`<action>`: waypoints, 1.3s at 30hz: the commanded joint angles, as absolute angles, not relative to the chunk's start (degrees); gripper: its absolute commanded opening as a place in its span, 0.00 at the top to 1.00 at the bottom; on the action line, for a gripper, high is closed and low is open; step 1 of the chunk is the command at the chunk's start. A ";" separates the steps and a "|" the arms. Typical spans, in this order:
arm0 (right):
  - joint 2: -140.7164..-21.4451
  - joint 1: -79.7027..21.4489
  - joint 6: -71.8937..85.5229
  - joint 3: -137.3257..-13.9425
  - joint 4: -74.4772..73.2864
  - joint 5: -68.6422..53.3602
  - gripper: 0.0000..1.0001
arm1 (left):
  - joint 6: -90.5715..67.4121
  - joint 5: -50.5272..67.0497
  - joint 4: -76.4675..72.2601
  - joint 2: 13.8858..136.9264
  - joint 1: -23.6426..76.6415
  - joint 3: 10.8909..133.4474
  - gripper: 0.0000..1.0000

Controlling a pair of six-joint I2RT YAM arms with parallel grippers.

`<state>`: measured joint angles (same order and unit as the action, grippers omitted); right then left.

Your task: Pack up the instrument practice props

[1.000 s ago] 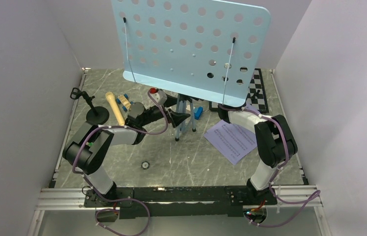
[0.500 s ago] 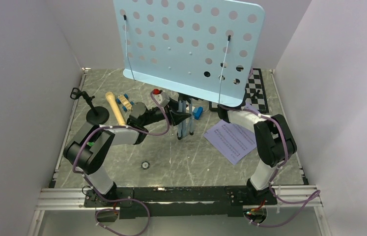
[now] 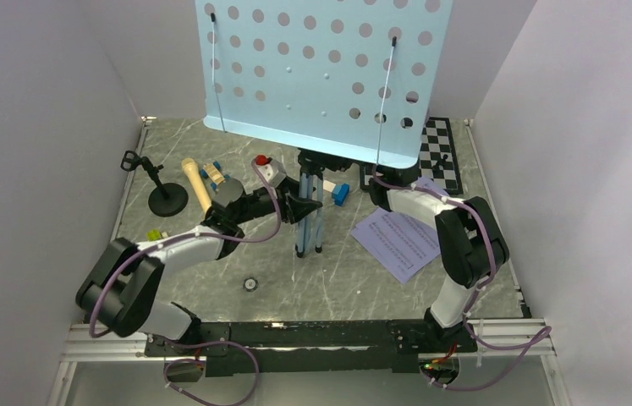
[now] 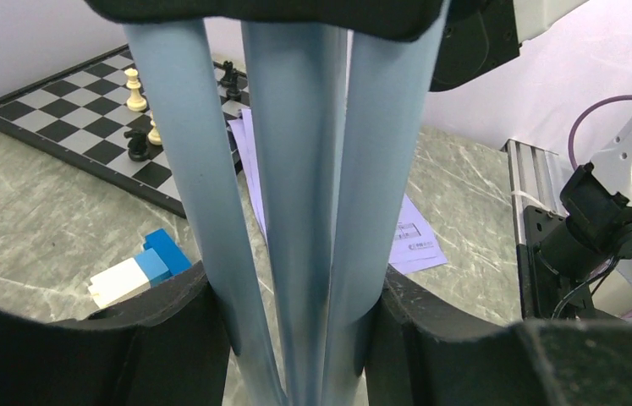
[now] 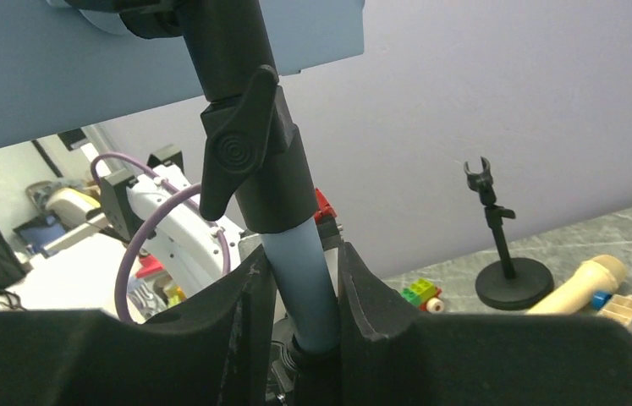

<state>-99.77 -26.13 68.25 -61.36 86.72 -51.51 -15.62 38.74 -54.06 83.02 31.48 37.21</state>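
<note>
The light-blue music stand (image 3: 321, 68) fills the upper centre of the top view. Its perforated desk tilts over the table (image 3: 236, 254), and its three legs (image 4: 295, 211) are drawn together. The left gripper (image 4: 295, 313) is clamped round those bundled legs. The right gripper (image 5: 302, 292) pinches the pole (image 5: 295, 254) just below the black clamp knob (image 5: 240, 152). Lavender pages (image 3: 397, 241) lie right of centre. The black mic stand (image 3: 166, 196) and tan microphone (image 3: 198, 186) — just beside each other — sit at left.

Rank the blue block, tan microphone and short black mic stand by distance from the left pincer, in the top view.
1. Blue block, just right of the left pincer.
2. Tan microphone, to its left.
3. Short black mic stand, farther left.
</note>
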 commanded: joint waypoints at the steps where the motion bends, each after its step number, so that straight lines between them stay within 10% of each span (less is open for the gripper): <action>1: -97.12 -29.50 77.20 -64.64 96.48 -47.29 1.00 | -10.43 31.52 -58.40 73.52 31.67 38.57 1.00; 10: -96.23 -34.23 80.49 -65.57 97.36 -43.50 1.00 | -12.21 27.95 -55.40 63.49 33.79 33.29 1.00; 26: -93.59 -37.46 81.41 -65.77 98.22 -40.87 1.00 | -11.89 25.47 -51.07 55.33 35.16 29.75 0.24; 30: -93.36 -38.03 81.20 -66.03 98.19 -40.91 1.00 | -12.60 25.59 -53.08 55.40 35.11 28.60 0.19; 33: -93.23 -38.27 80.98 -66.06 98.26 -40.79 1.00 | -12.54 26.80 -53.11 55.99 35.14 28.61 0.30; 37: -93.00 -38.42 80.60 -65.70 98.21 -40.59 1.00 | -13.04 28.21 -53.85 57.36 35.13 29.13 0.90; 39: -92.78 -38.47 80.52 -65.08 98.25 -40.38 1.00 | -13.21 27.60 -52.95 57.56 35.11 29.37 1.00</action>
<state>-98.98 -36.84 72.77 -62.72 83.26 -47.62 -16.69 24.82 -47.03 57.65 34.24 27.55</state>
